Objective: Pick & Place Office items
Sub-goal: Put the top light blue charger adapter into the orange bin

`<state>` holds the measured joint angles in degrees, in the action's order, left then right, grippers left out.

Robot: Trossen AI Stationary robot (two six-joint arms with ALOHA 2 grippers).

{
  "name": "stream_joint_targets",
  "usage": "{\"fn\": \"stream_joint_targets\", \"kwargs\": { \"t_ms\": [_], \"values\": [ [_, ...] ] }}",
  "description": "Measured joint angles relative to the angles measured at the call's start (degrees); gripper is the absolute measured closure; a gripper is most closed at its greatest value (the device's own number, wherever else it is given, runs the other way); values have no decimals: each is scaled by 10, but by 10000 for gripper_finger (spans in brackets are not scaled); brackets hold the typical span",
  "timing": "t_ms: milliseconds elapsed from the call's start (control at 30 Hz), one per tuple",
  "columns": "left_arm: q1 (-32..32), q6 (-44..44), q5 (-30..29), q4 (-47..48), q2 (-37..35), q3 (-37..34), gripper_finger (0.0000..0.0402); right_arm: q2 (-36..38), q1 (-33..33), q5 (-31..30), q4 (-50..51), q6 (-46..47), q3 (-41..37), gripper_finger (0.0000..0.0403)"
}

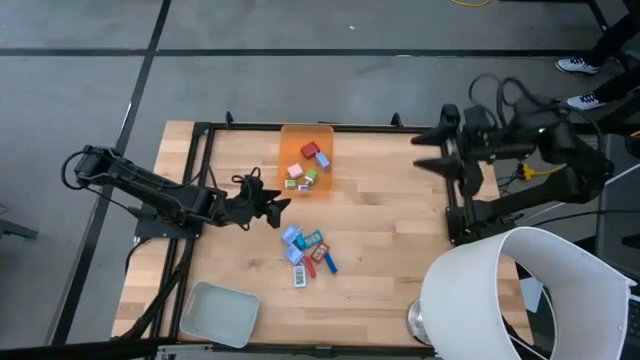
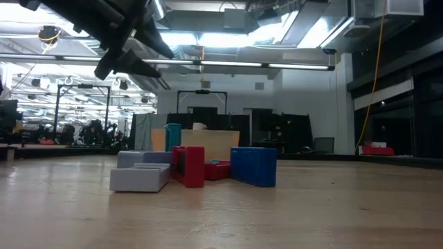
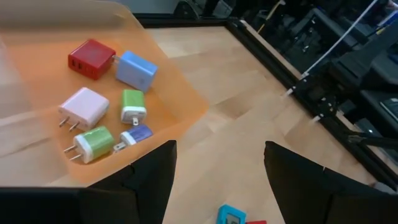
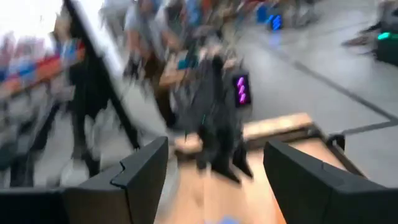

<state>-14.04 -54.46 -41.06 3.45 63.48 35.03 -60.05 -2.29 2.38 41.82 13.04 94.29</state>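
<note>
At the bench's (image 1: pixel 390 250) far edge, the orange bin (image 1: pixel 306 158) holds six office items (image 3: pixel 93 115), red, blue, white and green; the grey tray (image 1: pixel 218 312) sits at the near-left corner; loose pieces (image 1: pixel 307 252) lie mid-bench; the left claw (image 1: pixel 275 210) hangs open between bin and pile; the right claw (image 1: pixel 425 150) is open, at the far right edge.

No legible text, label, brand, number or sign in any view. Small chargers in orange bin (image 3: pixel 186 102) show plain faces, no readable print. Purple lit mark (image 4: pixel 241 90) beyond table: blurred, shape unreadable.
</note>
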Motion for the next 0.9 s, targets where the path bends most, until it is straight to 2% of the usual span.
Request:
{"fn": "stream_joint_targets", "kwargs": {
  "t_ms": [100, 167, 400, 533, 667, 900],
  "values": [
    [0, 2, 1, -9, 0, 0, 164, 7, -12, 7, -27, -37, -36, 142],
    [0, 2, 1, -12, 0, 0, 164, 25, -29, 11, -80, -36, -97, 142],
    [0, 22, 8, -18, 0, 0, 164, 123, -52, 34, -525, -20, -446, 142],
    [9, 16, 27, 38, 4, 0, 164, 173, -51, 28, -622, 51, -585, 142],
    [24, -2, 68, 119, 19, 0, 164, 197, -51, 30, -733, 75, -642, 142],
    [33, -3, 151, 112, 65, 0, 159, 210, -46, 45, -740, 43, -641, 142]
  ]
}}
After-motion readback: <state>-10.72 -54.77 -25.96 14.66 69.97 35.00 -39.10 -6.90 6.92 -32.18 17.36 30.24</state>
